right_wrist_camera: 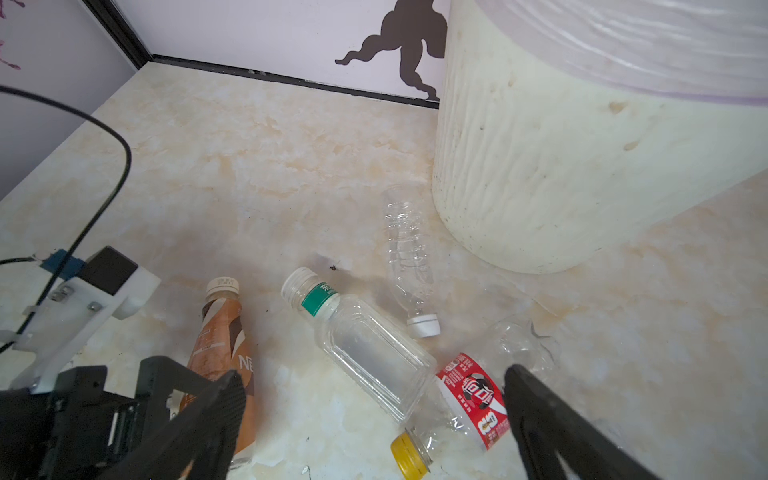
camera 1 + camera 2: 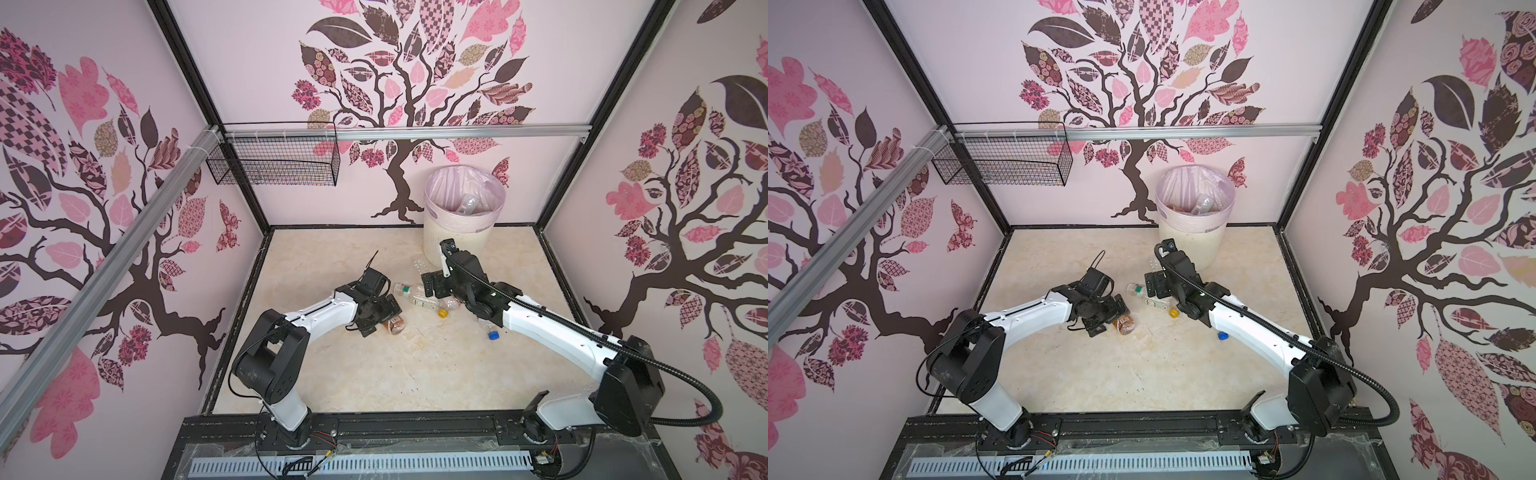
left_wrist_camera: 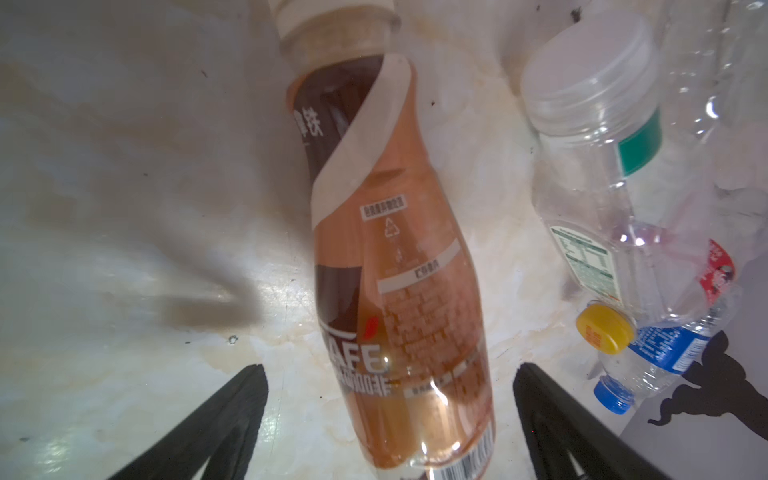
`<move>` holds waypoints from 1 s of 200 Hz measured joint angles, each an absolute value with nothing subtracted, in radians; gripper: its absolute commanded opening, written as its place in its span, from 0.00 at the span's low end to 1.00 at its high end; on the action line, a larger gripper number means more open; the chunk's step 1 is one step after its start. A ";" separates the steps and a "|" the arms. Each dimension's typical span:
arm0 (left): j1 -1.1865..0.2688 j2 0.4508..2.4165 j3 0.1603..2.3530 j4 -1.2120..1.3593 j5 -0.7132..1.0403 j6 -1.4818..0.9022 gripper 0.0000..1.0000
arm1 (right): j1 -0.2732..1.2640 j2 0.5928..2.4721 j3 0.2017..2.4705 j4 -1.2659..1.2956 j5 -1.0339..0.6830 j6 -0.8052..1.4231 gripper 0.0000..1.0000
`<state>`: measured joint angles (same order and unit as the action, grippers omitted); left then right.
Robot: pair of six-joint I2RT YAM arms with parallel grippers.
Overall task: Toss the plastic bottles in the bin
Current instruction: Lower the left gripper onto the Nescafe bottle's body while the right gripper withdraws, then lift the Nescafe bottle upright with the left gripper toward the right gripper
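- A beige marble-patterned tabletop (image 2: 374,374) was noted, its near half bare; all loose bottles were grouped at mid-depth.
- A clear plastic bottle with a blue label and blue cap (image 2: 490,332) was seen lying on its side, partly hidden under the right arm in both top views.
- A brown-labelled plastic coffee bottle with a cream cap (image 3: 399,270) was recorded lying flat, left of the others.
- The left gripper (image 3: 388,370) was found spread wide, one finger on each side of the brown bottle's lower body. A gap showed on both sides, and nothing was pinched.
- A crumpled clear bottle with a red label and yellow cap (image 1: 469,395) was seen on its side, touching the next bottle.
- A clear square-shouldered bottle with a green neck band and clear cap (image 1: 365,349) was noted lying flat between the brown bottle and the red-labelled one.
- The right gripper (image 1: 374,374) was found fully spread and empty, over the square bottle's base and the red label. Whether it touched either could not be told.
- A crushed clear label-free bottle with a white cap (image 1: 409,253) was recorded just beside the bin's foot.
- The round cream-white ribbed plastic bin (image 2: 457,237), lined with a translucent pale pink bag, was seen upright by the back wall. At least one clear bottle (image 2: 467,203) was visible inside.
- A black wire basket (image 2: 274,160) was noted hung on the back rail, far left.
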<state>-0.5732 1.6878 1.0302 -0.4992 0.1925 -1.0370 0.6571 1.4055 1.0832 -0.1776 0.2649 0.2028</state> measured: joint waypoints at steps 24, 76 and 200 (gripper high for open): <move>-0.591 1.714 1.030 -0.495 0.197 -1.029 0.87 | 0.644 1.401 1.073 -0.167 0.262 0.204 0.99; -0.598 1.747 1.032 -0.484 0.209 -0.995 0.66 | 0.628 1.393 1.028 -0.149 0.247 0.209 0.99; -0.598 1.544 1.045 -0.362 0.319 -0.723 0.52 | 0.569 1.381 1.037 -0.154 0.094 0.299 0.99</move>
